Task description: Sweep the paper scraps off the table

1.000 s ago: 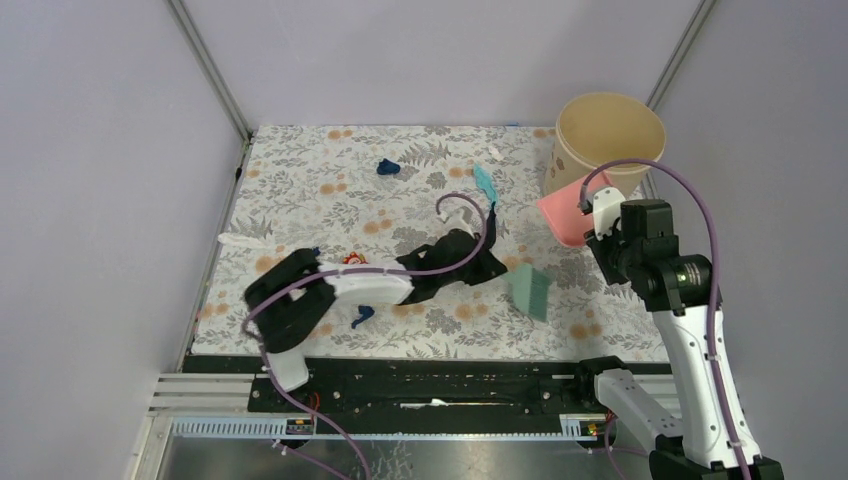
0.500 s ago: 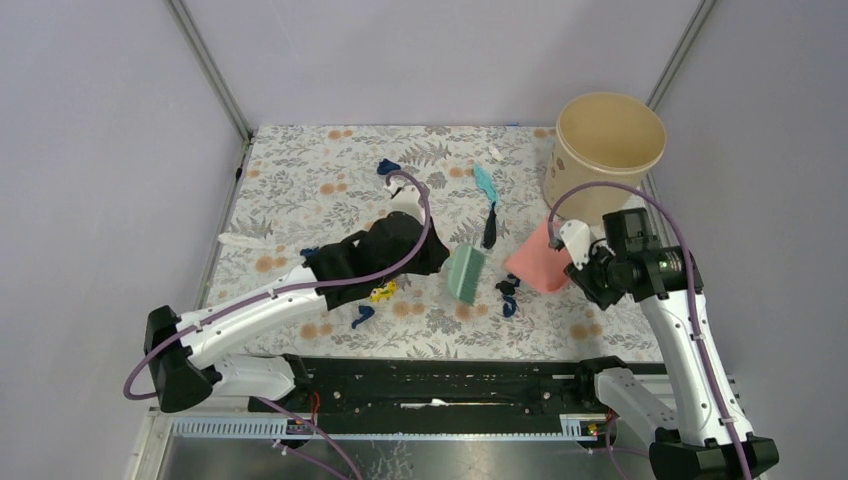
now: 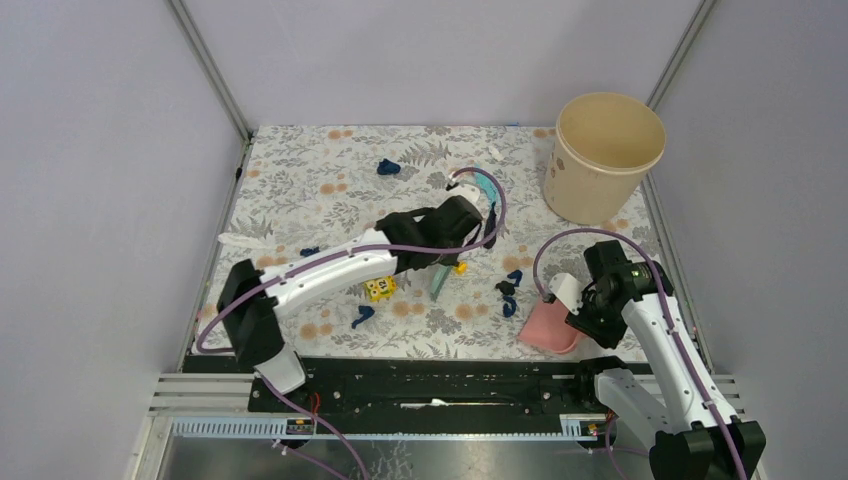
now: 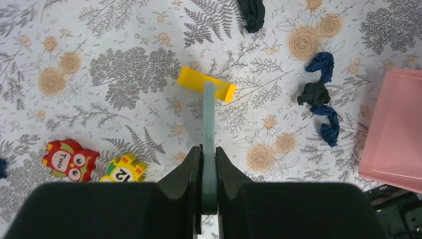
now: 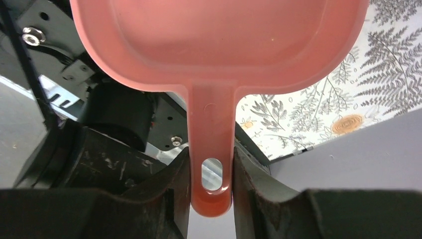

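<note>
The left gripper [image 4: 209, 155] is pinched narrowly on the handle of a thin teal brush [image 4: 209, 117]. The left wrist view shows the brush edge-on, rising from the fingers toward the middle of the frame. Its far end meets a yellow piece [image 4: 206, 83] lying on the table [image 4: 124, 64], but whether the two touch cannot be told. At lower left of that view, just beside the gripper body, sit two toy blocks, one red [image 4: 69, 160] and one yellow [image 4: 122, 172]. To the right of the brush, well apart from it, lies a small cluster of paper scraps [image 4: 321, 94], two navy wads with a black one between them. Beyond them, at the right edge, is the pink dustpan [image 4: 398, 129]. The right gripper [image 5: 211, 172] is clamped on the dustpan's handle, its fingers pressed against both sides near the hanging hole. In the top view the pan rests low at the table's near edge, lower right of centre. Farther out in the top view, a navy wad [image 3: 388, 167] lies in the upper middle and another [image 3: 362, 316] sits near the bottom edge. A teal strip [image 3: 485, 185] and a black strip [image 3: 490, 218] lie just right of the left gripper. A white strip [image 3: 240, 241] is at the left edge. A beige bucket [image 3: 605, 150] stands at the upper right corner.
</note>
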You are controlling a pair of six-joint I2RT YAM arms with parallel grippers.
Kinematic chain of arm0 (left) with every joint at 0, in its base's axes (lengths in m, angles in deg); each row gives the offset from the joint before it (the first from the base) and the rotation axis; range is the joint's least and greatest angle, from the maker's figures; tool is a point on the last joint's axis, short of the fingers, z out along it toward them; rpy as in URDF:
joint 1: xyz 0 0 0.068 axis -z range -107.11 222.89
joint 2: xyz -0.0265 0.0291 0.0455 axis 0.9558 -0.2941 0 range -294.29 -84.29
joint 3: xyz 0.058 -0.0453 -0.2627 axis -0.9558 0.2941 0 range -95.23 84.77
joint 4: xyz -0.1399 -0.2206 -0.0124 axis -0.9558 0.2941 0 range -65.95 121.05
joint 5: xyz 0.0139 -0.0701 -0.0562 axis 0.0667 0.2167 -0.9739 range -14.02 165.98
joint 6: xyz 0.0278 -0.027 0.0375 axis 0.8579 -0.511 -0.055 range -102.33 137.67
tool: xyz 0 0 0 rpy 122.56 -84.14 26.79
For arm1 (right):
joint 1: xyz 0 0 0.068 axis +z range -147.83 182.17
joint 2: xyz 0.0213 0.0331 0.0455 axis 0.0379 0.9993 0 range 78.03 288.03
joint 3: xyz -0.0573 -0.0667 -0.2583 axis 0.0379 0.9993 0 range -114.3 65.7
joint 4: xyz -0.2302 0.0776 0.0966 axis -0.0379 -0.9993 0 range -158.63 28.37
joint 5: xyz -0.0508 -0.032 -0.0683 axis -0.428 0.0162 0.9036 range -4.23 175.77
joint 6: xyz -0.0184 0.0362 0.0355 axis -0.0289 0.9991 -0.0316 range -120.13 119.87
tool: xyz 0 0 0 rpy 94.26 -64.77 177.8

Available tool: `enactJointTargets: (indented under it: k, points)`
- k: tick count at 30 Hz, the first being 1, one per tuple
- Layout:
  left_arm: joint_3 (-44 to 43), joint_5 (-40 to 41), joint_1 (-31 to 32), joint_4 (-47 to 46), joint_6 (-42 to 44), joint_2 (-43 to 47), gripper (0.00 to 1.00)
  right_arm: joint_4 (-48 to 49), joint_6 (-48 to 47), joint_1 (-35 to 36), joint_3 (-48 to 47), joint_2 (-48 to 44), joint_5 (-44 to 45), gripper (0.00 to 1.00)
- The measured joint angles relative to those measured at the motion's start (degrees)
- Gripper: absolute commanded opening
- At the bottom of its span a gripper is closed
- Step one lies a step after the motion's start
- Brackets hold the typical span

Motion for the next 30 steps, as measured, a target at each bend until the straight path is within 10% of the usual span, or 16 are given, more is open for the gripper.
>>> enactJointTargets:
  k: [30]
  points:
    - [-19.5,-8.4,3.5,-2.4,1.7,-19.1,0.00,9.5,4.8,0.0,5.1,8.6,2.9,0.00]
